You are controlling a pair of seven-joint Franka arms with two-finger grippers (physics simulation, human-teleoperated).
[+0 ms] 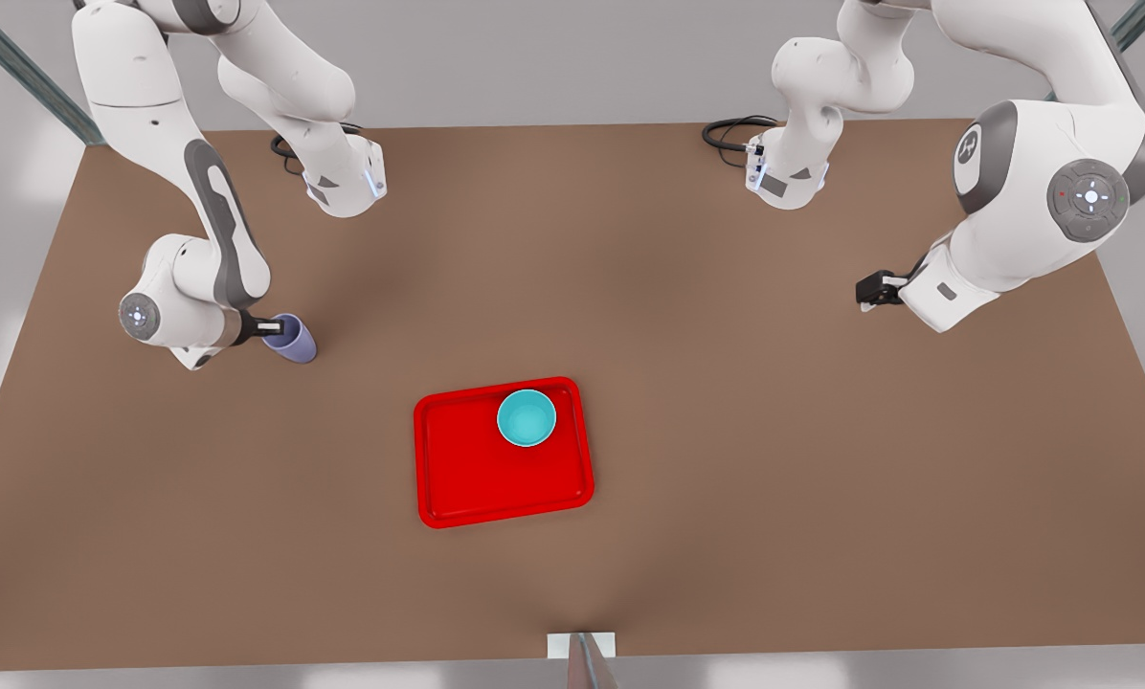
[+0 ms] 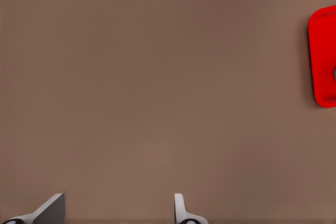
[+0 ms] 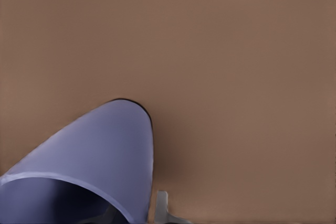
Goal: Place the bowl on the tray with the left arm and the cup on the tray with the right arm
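I see the red tray (image 1: 482, 478) lying flat on the brown table (image 1: 726, 536). The teal bowl (image 1: 527, 418) sits upright inside the tray, in the far corner toward the front view's right. My left gripper (image 1: 867, 292) hangs well away from the tray, out on the front view's right. Its 2 fingers (image 2: 50, 211) are spread wide with nothing between them. My right gripper (image 1: 274, 327) is well away from the tray on the front view's left. It is at the rim of the purple cup (image 1: 291, 339), and 1 finger (image 3: 160, 208) is against the cup's outside wall. I cannot tell how tight that grip is.
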